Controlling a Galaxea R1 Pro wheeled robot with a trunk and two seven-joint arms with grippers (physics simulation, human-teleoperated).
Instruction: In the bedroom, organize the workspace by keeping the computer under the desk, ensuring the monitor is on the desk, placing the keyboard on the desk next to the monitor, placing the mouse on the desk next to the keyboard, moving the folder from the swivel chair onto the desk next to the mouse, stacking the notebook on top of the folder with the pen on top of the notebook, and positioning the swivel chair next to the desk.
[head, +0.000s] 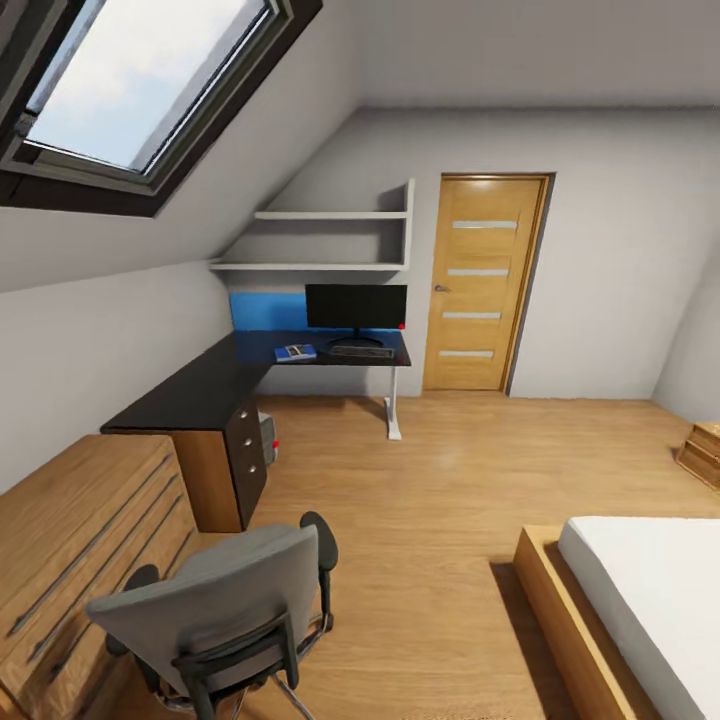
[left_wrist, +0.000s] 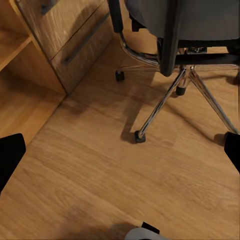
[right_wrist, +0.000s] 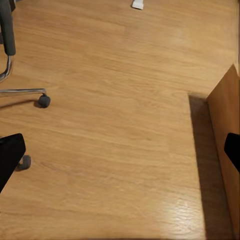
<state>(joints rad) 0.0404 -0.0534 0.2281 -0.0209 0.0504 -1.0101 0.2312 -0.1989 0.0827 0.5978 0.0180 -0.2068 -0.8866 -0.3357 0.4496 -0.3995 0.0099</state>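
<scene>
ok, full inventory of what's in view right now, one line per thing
desk: 1, black L-shaped top, under the sloped wall
monitor: 1, black, on the desk's far end
keyboard: 1, dark, on the desk in front of the monitor
blue item: 1, on the desk beside the keyboard; too small to identify
computer: 1, silver-grey, under the desk
swivel chair: 1, grey, on the floor near the camera, apart from the desk
wooden drawer unit: 1, light wood, beside the chair
shelves: 2, white, above the desk
door: 1, wood, shut
skylight: 1
bed: 1, white mattress
left gripper: open, over floor
right gripper: open, over floor
</scene>
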